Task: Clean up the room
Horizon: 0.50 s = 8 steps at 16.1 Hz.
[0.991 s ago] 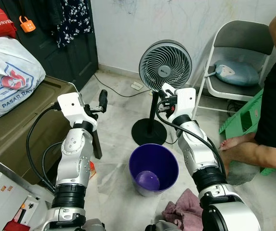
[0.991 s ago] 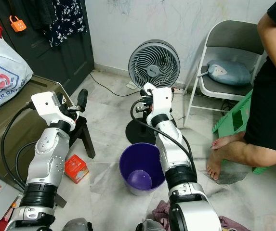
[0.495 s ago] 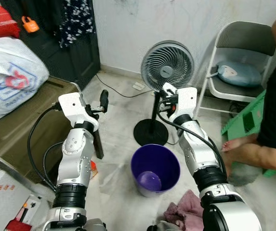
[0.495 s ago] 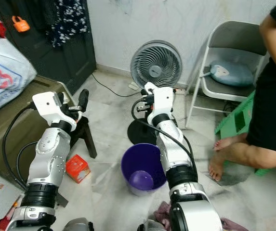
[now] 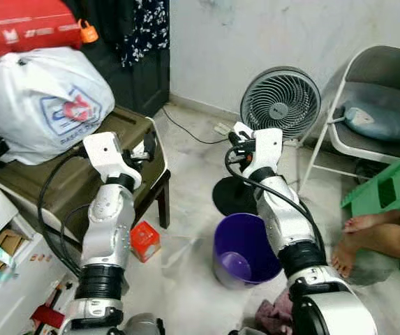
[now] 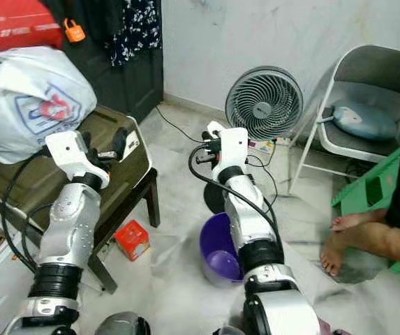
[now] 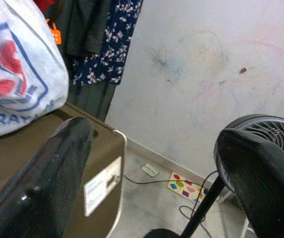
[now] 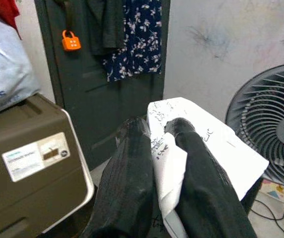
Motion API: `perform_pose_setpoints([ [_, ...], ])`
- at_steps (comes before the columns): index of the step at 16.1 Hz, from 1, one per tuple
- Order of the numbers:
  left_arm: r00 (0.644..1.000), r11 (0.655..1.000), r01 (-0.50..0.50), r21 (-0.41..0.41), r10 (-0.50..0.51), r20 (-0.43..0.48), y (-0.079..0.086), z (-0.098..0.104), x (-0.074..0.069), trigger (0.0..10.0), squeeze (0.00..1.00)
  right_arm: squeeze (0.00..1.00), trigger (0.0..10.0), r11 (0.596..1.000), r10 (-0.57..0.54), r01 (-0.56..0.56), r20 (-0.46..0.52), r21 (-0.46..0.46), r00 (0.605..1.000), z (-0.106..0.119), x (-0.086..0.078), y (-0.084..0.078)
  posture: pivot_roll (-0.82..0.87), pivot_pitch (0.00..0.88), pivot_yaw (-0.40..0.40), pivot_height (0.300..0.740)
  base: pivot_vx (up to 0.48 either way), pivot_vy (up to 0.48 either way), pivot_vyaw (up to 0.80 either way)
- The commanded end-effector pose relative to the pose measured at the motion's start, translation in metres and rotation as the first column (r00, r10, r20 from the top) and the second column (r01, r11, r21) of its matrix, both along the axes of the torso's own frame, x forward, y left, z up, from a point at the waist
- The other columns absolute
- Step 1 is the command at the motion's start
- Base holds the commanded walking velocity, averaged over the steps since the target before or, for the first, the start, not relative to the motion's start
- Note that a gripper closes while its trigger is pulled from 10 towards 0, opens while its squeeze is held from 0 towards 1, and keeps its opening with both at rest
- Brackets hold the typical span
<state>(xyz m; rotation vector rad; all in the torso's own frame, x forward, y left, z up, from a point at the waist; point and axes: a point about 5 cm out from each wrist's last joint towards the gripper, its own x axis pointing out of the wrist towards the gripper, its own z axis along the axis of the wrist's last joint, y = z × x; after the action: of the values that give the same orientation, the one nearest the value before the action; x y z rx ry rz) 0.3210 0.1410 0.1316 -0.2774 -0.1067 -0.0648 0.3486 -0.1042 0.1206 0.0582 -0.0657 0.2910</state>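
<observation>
My right gripper is raised in front of my chest, shut on a white sheet of paper with pen scribbles; the paper is pinched between both black fingers. A purple bin stands on the floor below and slightly to the right of that gripper, with nothing in it. My left gripper is held up at the same height on the left, over the edge of a brown case; it is open with nothing between its fingers.
A standing fan is behind the bin, with a cable and power strip on the floor. A folding chair, a green stool and a person's foot are right. A red box lies under the case; a white bag tops it.
The whole view has swung to the left, so the fan, bin and chair now sit further right and the case and bag fill more of the left. Both arms keep their raised pose.
</observation>
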Motion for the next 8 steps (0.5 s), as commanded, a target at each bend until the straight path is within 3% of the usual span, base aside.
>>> perform_pose_setpoints([
  [1, 1.000, 1.000, 0.017, 0.001, -0.017, -0.001, -0.0042, 0.0003, 0.0013, 10.0, 0.00, 0.00, 10.0, 1.000, -0.013, 0.013, 0.011, -0.003, 1.000, 0.0037, 0.0027, -0.0033, 0.02, 0.000, -0.034, 0.740, 0.000, 0.322, -0.48],
  [2, 1.000, 1.000, 0.017, 0.002, -0.017, -0.002, -0.0042, 0.0000, 0.0012, 10.0, 0.00, 0.00, 10.0, 1.000, -0.012, 0.012, 0.010, -0.003, 1.000, 0.0033, 0.0027, -0.0032, 0.02, 0.000, -0.034, 0.740, -0.255, 0.364, -0.64],
  [8, 1.000, 1.000, 0.021, 0.008, -0.021, 0.000, -0.0045, -0.0004, 0.0005, 10.0, 0.00, 0.00, 10.0, 1.000, -0.008, 0.008, 0.012, -0.004, 1.000, 0.0027, 0.0025, -0.0021, 0.02, 0.000, -0.034, 0.740, -0.261, 0.406, 0.00],
])
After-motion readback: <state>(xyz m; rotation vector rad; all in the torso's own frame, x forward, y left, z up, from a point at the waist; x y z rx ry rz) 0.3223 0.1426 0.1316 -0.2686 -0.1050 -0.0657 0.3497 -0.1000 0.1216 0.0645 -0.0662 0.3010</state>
